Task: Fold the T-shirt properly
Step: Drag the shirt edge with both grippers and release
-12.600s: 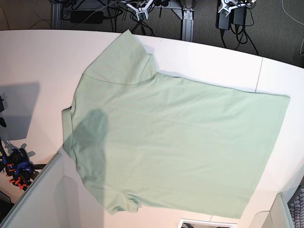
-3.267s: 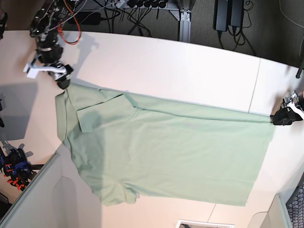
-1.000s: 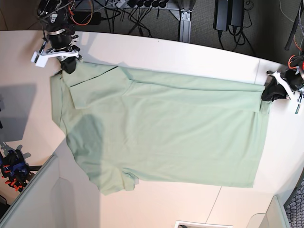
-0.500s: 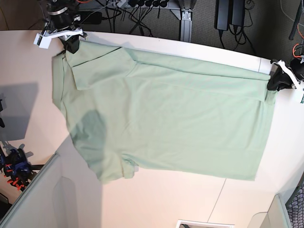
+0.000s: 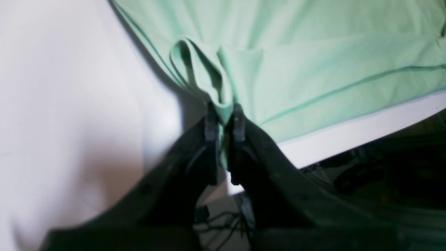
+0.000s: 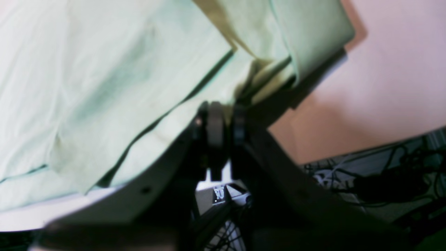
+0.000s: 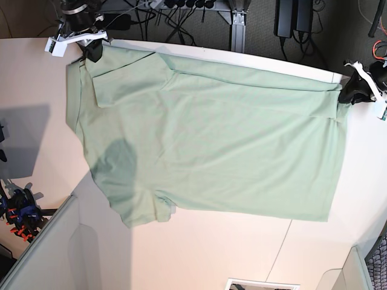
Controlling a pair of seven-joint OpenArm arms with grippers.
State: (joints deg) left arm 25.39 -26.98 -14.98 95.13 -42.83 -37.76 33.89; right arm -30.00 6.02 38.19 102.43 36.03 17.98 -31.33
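Mint-green T-shirt (image 7: 211, 139) lies spread on white table (image 7: 199, 254), top strip folded over near far edge. Right gripper (image 7: 92, 49), at left in base view, pinches corner by collar, probably shoulder; wrist view blurry. Left gripper (image 7: 349, 95), at right, pinches hem corner (image 5: 223, 104).

We see the base view bright and sharp, with a soft dark shadow on the shirt (image 7: 118, 160) and a grey one on the table (image 7: 24, 142). Both wrist views are blurred; their dark foregrounds are out of focus.
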